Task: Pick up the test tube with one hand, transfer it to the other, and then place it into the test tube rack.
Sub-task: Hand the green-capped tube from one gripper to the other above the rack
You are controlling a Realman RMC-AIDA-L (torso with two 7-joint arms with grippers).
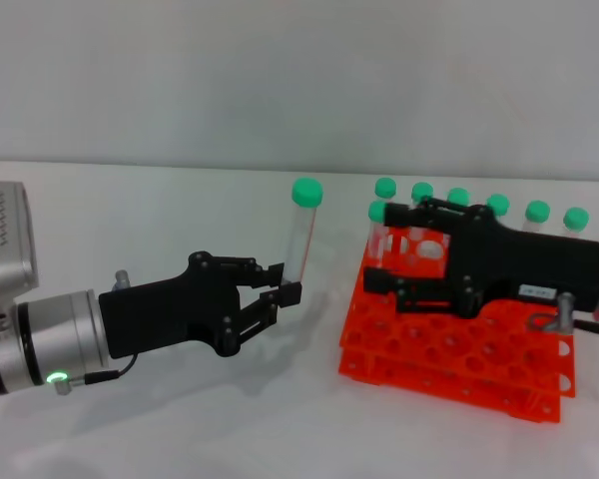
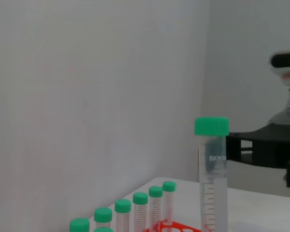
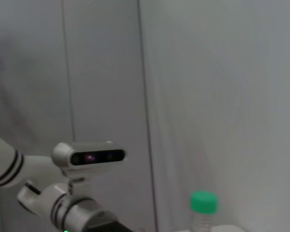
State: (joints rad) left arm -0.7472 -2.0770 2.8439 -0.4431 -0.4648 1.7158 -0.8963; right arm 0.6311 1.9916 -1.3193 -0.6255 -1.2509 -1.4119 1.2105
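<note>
My left gripper (image 1: 286,282), black and unlabelled, is shut on the lower part of a clear test tube (image 1: 301,239) and holds it upright above the table, green cap on top. The tube also shows in the left wrist view (image 2: 212,179) and its cap in the right wrist view (image 3: 203,203). The orange test tube rack (image 1: 449,354) stands to the right. My right gripper (image 1: 384,247), black with a white label, hovers over the rack's left end, jaws open and empty, a short gap from the held tube.
Several green-capped tubes (image 1: 459,197) stand in the rack's back row, also in the left wrist view (image 2: 135,208). The right gripper's body covers part of the rack. A white wall runs behind the table. Bare white table lies left and in front of the rack.
</note>
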